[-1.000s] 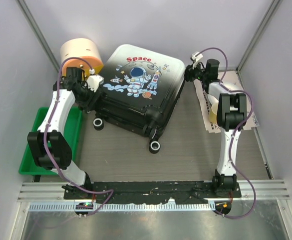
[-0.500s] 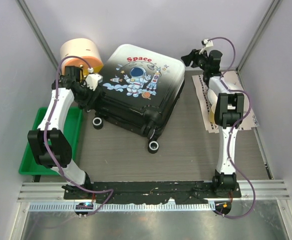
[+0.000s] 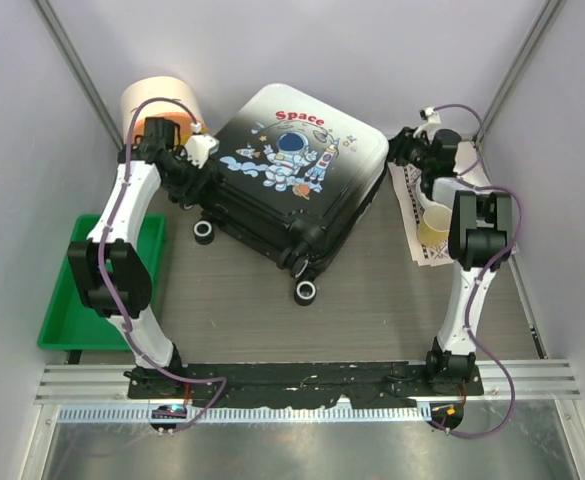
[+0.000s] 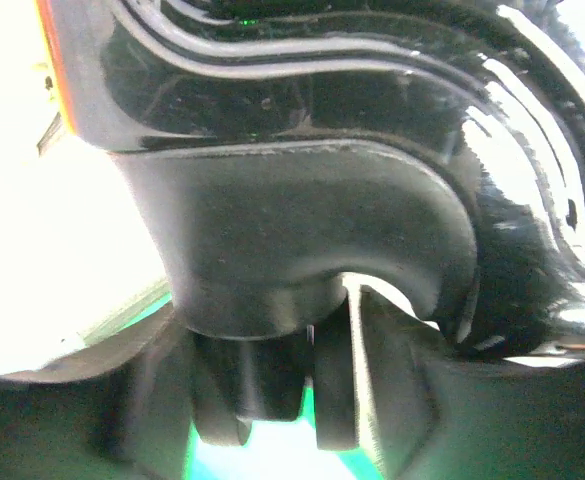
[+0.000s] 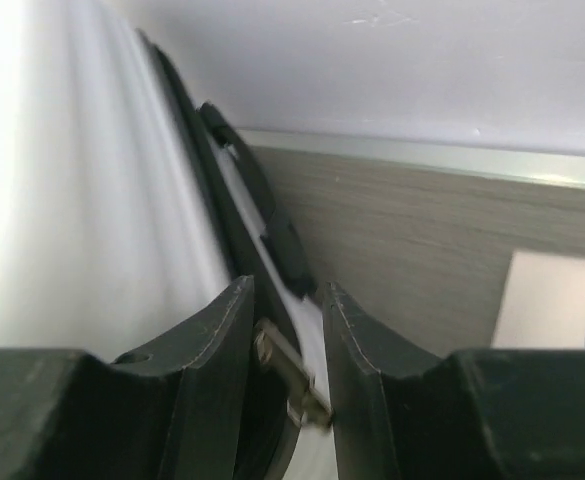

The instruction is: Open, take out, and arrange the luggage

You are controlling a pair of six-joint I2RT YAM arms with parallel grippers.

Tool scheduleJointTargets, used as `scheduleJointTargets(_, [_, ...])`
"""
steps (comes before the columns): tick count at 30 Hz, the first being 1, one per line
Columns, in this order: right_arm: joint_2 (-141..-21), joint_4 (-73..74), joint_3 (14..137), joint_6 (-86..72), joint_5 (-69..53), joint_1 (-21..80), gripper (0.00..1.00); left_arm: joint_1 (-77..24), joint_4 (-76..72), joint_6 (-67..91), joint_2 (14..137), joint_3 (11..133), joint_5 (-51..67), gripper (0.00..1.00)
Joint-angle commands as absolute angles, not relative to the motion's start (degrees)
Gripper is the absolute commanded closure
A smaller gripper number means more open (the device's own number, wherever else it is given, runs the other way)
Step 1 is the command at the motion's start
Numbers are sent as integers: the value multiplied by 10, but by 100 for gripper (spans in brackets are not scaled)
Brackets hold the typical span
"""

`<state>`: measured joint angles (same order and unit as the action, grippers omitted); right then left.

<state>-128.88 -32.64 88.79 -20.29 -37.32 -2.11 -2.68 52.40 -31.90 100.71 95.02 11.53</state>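
Note:
The luggage (image 3: 302, 180), a hard shell fading from white to black with a "Space" astronaut print, lies flat and closed in the middle of the table, wheels toward me. My left gripper (image 3: 194, 168) presses against its left front corner. In the left wrist view the twin caster wheel (image 4: 262, 385) and its black housing sit between my blurred fingers (image 4: 412, 400), held. My right gripper (image 3: 403, 150) is at the right rear corner. Its jaws (image 5: 287, 300) stand narrowly apart along the zip line, with the metal zipper pull (image 5: 290, 378) lying across the gap and touching both pads beside the white shell (image 5: 102, 220).
A cream-and-orange cylinder (image 3: 157, 100) stands at the back left, close to my left arm. A green tray (image 3: 62, 300) lies at the left edge. Printed paper sheets (image 3: 424, 250) and a yellow cup (image 3: 433, 226) lie under my right arm. Enclosure walls close in on both sides.
The luggage has slid and turned toward the right, my left gripper moving with its corner. My right gripper rose slightly and is still part open at the right corner, with the zipper pull between its jaws.

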Motion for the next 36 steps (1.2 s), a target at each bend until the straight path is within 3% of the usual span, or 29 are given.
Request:
scheduleJointTargets(1, [-1184,-331,777,-214,-514,-18,60,-92,439,-204,1059,1047,193,24])
scheduleJointTargets(3, [-1145,-287,759,-169,-519,-22,60,-77,467,-171,1073,1114,177,19])
scheduleJointTargets(5, [-1122,-245,747,-129,-526,-22,59,-63,486,-138,1071,1148,188,9])
scheduleJointTargets(9, [-1106,-207,755,-108,-546,-25,59,-15,495,-81,1026,1165,205,7])
scheduleJointTargets(13, [-1110,-152,813,-78,-570,-31,60,28,494,-30,954,1090,218,6])
scheduleJointTargets(17, [-1169,-121,911,-79,-464,-40,60,40,488,-4,871,987,192,8])
scheduleJointTargets(24, [-1291,-97,1064,-89,-385,-23,61,43,438,77,804,830,205,13])
scheduleJointTargets(29, [-1296,-36,1043,-16,-388,16,62,44,438,100,802,809,201,16])
scheduleJointTargets(36, [-1181,-17,840,19,-501,37,65,43,431,109,786,766,220,17])
